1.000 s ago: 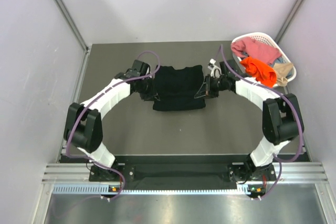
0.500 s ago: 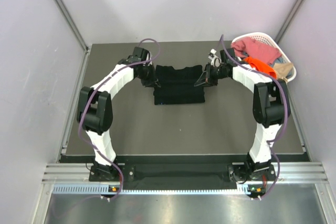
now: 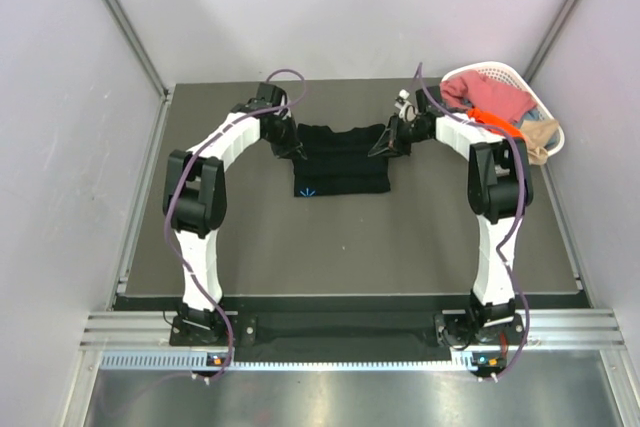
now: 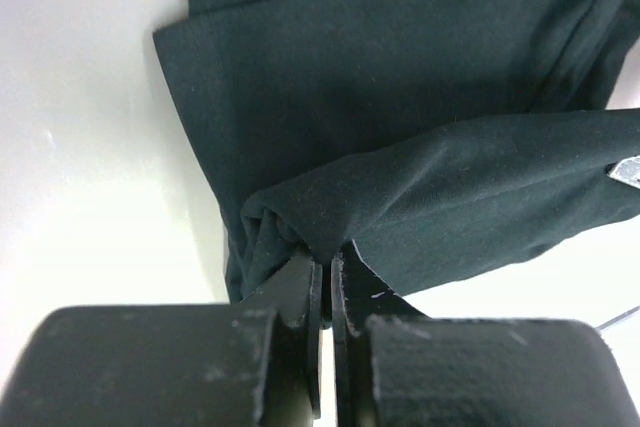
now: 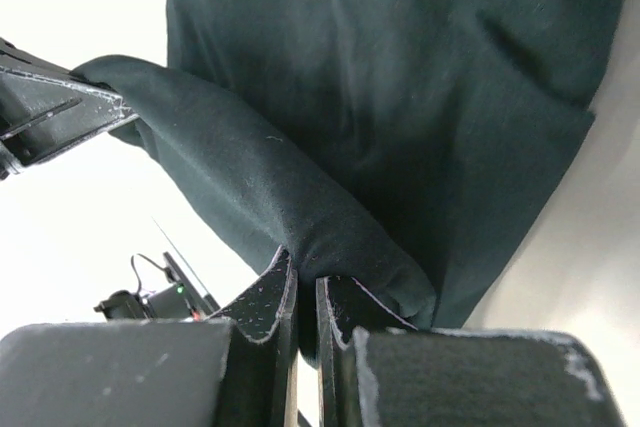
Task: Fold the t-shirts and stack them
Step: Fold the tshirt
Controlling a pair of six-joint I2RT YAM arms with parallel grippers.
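Now both arms reach far out over the dark table point(image 3: 300, 247). The left arm point(image 3: 203, 262) rises from its base at the near edge, bends at a dark elbow, and sends its white forearm forward and inward. The right arm point(image 3: 488, 252) mirrors it on the other side. Their wrists turn toward each other at the far part of the table, one at each side of the black t-shirt point(image 3: 340, 159).

The shirt lies there folded into a rough rectangle. A small light-blue starburst mark point(image 3: 313, 190) sits at its near left corner.

The left gripper point(image 4: 322, 269) has its jaws pressed nearly together on a bunched fold at the shirt's left edge. The right gripper point(image 5: 301, 285) is clamped the same way on the right edge. In the wrist views the pinched cloth runs as a raised, rounded band from one gripper to the other, above the flat layers on the table. From overhead, the left gripper point(image 3: 293, 145) and the right gripper point(image 3: 384, 144) meet the shirt about halfway along its left and right sides.

At the far right corner stands a white slatted basket point(image 3: 492, 67), well apart from the black shirt. It holds a pink shirt point(image 3: 490, 97), an orange shirt point(image 3: 506, 129) and a beige shirt point(image 3: 543, 137), all crumpled.
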